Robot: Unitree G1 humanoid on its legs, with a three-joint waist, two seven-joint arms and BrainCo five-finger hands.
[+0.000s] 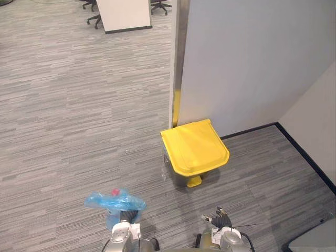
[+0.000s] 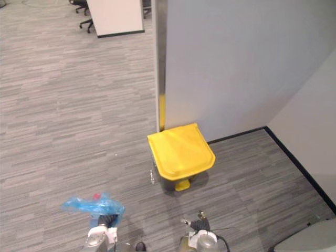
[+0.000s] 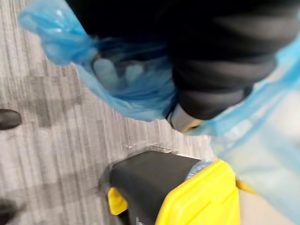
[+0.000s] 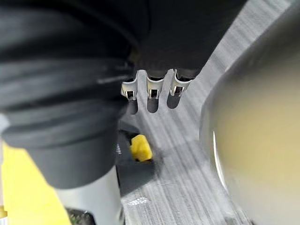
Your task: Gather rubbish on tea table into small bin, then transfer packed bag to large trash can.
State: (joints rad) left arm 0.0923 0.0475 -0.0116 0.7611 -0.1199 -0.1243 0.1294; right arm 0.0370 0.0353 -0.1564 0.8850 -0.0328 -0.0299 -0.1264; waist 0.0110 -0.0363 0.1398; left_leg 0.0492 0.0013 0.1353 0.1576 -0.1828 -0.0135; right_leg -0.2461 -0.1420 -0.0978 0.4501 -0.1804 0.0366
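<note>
A blue plastic rubbish bag [image 1: 114, 201] with something red inside hangs bunched above the carpet at the lower left. My left hand [image 1: 126, 216] is shut on its neck; in the left wrist view the blue bag [image 3: 126, 93] wraps my fingers, which show faintly through the film. The large trash can [image 1: 195, 146] has a closed yellow lid and a yellow foot pedal [image 1: 194, 181]. It stands against the partition, ahead and to the right of the bag. My right hand [image 1: 219, 217] hangs at the lower right with relaxed fingers [image 4: 152, 86] and holds nothing; the pedal [image 4: 140, 147] lies beyond them.
A tall grey partition wall [image 1: 252, 58] rises behind the can, meeting a side wall with a black baseboard [image 1: 307, 155] on the right. A white cabinet [image 1: 124, 16] and office chairs [image 1: 93, 20] stand far back. Open grey carpet [image 1: 68, 115] spreads left.
</note>
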